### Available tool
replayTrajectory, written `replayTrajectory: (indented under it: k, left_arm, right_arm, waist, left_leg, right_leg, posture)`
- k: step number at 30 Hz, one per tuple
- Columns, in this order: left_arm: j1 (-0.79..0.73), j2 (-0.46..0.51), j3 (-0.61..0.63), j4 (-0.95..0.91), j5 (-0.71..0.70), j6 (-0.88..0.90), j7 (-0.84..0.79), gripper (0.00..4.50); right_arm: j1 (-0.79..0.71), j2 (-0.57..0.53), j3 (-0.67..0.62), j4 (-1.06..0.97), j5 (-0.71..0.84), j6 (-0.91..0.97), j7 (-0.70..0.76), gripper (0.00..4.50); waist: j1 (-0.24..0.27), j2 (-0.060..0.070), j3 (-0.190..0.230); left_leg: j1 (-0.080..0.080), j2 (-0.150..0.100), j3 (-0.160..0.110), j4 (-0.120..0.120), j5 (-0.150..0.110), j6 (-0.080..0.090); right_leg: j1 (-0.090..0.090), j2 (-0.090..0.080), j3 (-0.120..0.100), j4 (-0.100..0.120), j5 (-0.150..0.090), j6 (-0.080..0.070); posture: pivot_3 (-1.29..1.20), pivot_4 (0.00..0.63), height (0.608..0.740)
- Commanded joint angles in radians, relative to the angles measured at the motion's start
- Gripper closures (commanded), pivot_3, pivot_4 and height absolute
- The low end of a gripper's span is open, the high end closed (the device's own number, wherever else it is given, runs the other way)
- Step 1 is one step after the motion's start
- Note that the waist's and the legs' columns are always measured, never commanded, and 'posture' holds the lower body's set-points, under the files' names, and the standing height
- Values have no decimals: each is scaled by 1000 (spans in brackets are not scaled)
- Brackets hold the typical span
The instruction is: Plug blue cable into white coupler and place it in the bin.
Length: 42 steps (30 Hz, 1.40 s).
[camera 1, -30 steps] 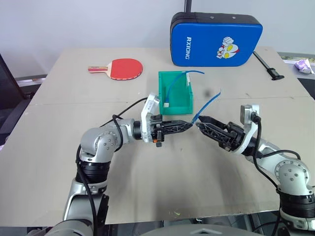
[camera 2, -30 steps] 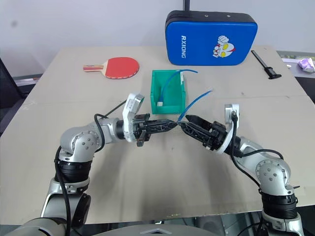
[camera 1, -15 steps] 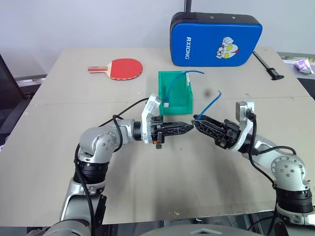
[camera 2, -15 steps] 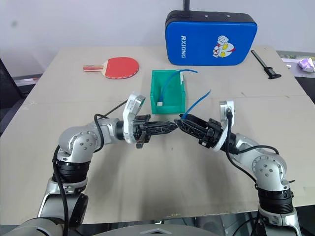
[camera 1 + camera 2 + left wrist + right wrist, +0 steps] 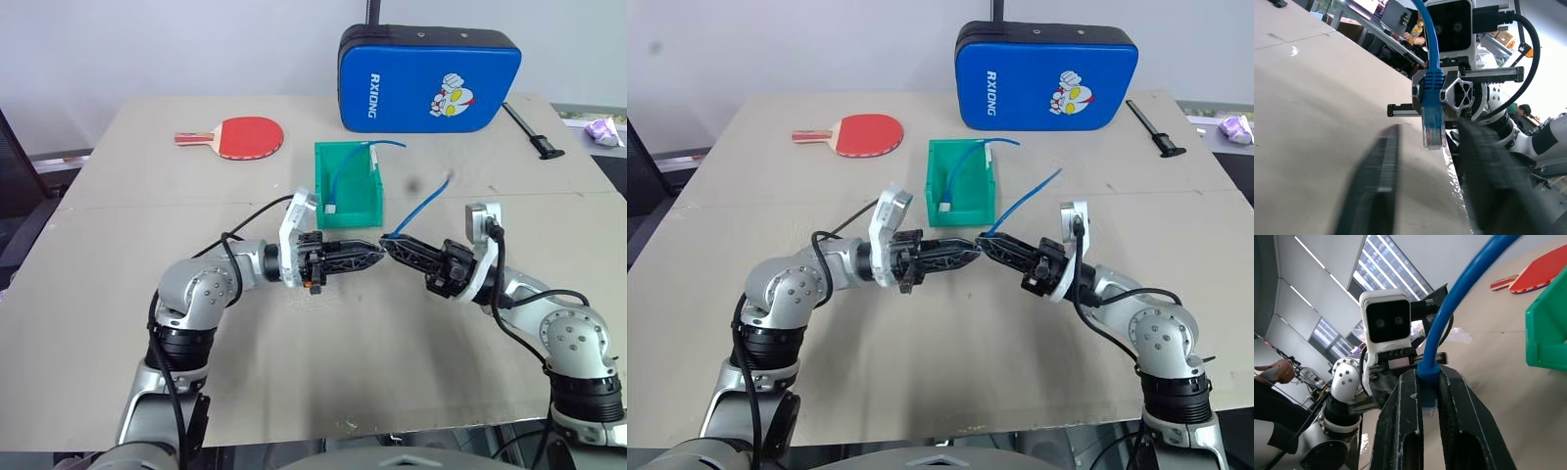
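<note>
Meeting tip to tip above the beige tabletop [image 5: 118, 323] in the head view: the left claw [image 5: 377, 255] and the right claw [image 5: 390, 242]. Right claw pinched shut on the short bright-blue network cable [image 5: 423, 206], which arcs up and away behind its fingers toward the far right. Left claw's black fingers stand partly apart; whether they hold anything cannot be told here. White coupler not made out. Small green plastic bin [image 5: 349, 211] stands just beyond the two claws, a second blue cable [image 5: 345, 168] with a white piece resting inside. Farther past the left claw, a red table-tennis paddle [image 5: 240, 136]; farther past the right claw, a blue padded case [image 5: 429, 78] and a black caliper [image 5: 535, 134].

Left wrist view: the two left fingers [image 5: 1374, 196] blurred, set apart, the plug's end visible between their tips. Straight ahead, the right claw grips the blue cable just behind its clear-blue plug [image 5: 1433, 128], plug hanging free toward the tabletop.

Right wrist view: right fingers [image 5: 1400, 431] closed on the cable's blue boot, plug between them. Left arm faces it; green bin wall beside.
</note>
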Motion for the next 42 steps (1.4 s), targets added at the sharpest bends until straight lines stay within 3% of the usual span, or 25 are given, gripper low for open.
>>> replayTrajectory:
  k: [1,4,7,10,16,25,30,40,42]
  left_arm:
    - [90,56,43,-174,4,-16,69,1293]
    - [190,56,95,-300,68,-101,189,1293]
    - [272,-7,155,-393,341,-382,409,1293]
    - [403,-25,173,-491,491,-483,524,1293]
    - [727,-103,158,-477,818,-649,772,1293]
    - [672,-272,51,-184,891,-741,882,1293]
    - [634,-269,14,-118,890,-776,852,1293]
    - [599,-319,53,-56,882,-770,913,1293]
    - [569,-322,62,-22,877,-769,914,1821]
  right_arm:
    - [-57,-17,-85,55,19,-36,11,4500]
    - [-83,-32,-125,98,6,-61,34,4500]
    - [-111,-29,-141,135,-90,-162,64,4500]
    - [-138,-22,-146,182,-165,-244,94,4500]
    - [-154,-7,-63,185,-322,-373,181,4500]
    - [-112,-1,39,84,-434,-413,208,4500]
    - [-95,2,35,60,-442,-408,199,4500]
    - [-79,0,29,49,-450,-409,184,4500]
    - [-75,1,32,46,-453,-409,182,4500]
  waist:
    - [-8,0,0]
    - [-7,0,0]
    - [1,0,0]
    - [1,1,0]
    - [1,1,0]
    - [5,1,-1]
    - [1,1,-1]
    - [3,1,-1]
    - [4,2,-1]
  left_leg:
    - [0,0,1,0,0,0]
    - [0,1,1,-1,0,0]
    - [0,1,1,-1,0,0]
    - [0,1,1,-1,0,0]
    - [1,1,4,-5,0,0]
    - [1,0,1,-3,0,1]
    - [0,1,1,-4,0,0]
    - [1,1,1,-5,0,1]
    - [2,1,0,-5,0,1]
  right_leg:
    - [0,0,1,0,0,0]
    - [0,-1,1,-1,0,0]
    - [-1,-1,1,-1,0,0]
    - [-1,-1,2,-1,0,0]
    - [-1,-4,3,-1,0,0]
    - [0,-6,-2,0,-2,-4]
    - [-1,-5,-2,0,0,0]
    - [-1,-6,-2,0,-1,-2]
    - [-1,-6,-2,0,-1,-2]
  posture:
    - [0,150,728]
    - [0,150,728]
    - [0,150,728]
    - [0,150,728]
    - [0,150,728]
    - [0,150,728]
    - [0,150,728]
    - [0,150,728]
    - [0,150,728]
